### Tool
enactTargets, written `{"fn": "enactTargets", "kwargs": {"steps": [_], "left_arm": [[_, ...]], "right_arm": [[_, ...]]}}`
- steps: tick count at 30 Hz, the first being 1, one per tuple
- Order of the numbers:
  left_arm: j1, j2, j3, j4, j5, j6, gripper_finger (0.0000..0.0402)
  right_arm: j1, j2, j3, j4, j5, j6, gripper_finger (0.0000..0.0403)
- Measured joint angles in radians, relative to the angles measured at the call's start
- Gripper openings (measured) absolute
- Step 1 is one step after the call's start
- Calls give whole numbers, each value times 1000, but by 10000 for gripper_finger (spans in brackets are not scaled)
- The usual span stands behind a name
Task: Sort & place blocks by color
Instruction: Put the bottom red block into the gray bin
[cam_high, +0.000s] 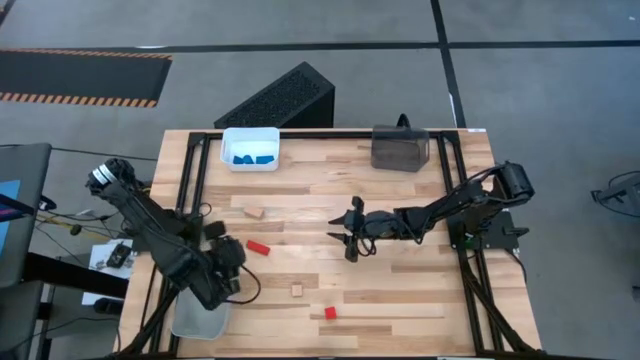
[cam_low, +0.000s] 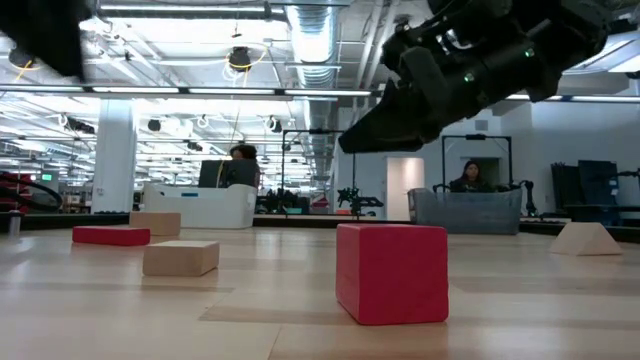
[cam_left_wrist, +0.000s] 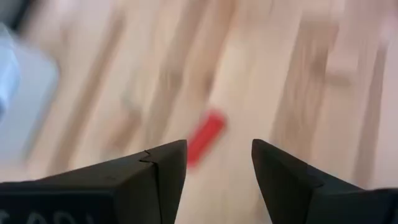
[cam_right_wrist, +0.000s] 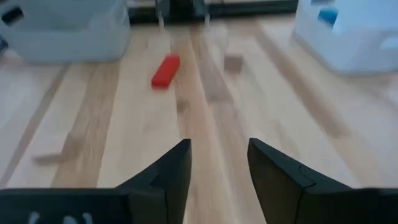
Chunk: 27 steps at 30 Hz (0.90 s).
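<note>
Blue blocks (cam_high: 250, 157) lie in the white bin (cam_high: 228, 140) at the far edge. On the table are a red bar (cam_high: 258, 246), a wood block (cam_high: 253, 211), a wood cube (cam_high: 297, 289) and a red cube (cam_high: 329, 313). The low view also shows a wood wedge (cam_low: 585, 238) at the right. My left gripper (cam_high: 238, 251) is open, just left of the red bar, which shows ahead between its fingers (cam_left_wrist: 205, 138). My right gripper (cam_high: 342, 238) hovers open over mid-table and faces the red bar (cam_right_wrist: 166, 70).
A dark tinted bin (cam_high: 400, 148) stands at the far edge, right of the white bin. A grey bin (cam_high: 200, 318) sits at the near left corner under my left arm. Bare tabletop lies along the near right side.
</note>
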Motion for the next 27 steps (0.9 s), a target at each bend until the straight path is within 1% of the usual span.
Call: {"fn": "enactTargets", "kwargs": {"steps": [2,5,8,11,13,15,18,20,23,27], "left_arm": [[28,-9,-44,147,-95,116,170],[80,-9,-136,418,-166,323,170],[146,-3,-246,738,-154,535,170],[213,-3,-349,1055,-113,722,170],[245,-3,-400,1228,-101,820,170],[271,-4,-431,1356,-78,885,169],[306,-5,-461,1464,-20,953,169],[328,-5,-462,1469,1,965,168],[363,-5,-462,1466,-2,971,168],[410,-5,-462,1467,-2,991,168]], "right_arm": [[4,1,20,-99,-2,34,197],[17,1,53,-190,-23,75,210],[44,1,56,-174,-24,83,214],[66,1,56,-147,-27,84,212],[76,1,56,-128,-26,85,208],[80,1,56,-115,-23,87,203],[87,1,56,-118,-19,111,197],[94,1,56,-118,-18,130,194],[109,1,56,-122,-6,158,191],[145,1,56,-139,51,204,192]]}}
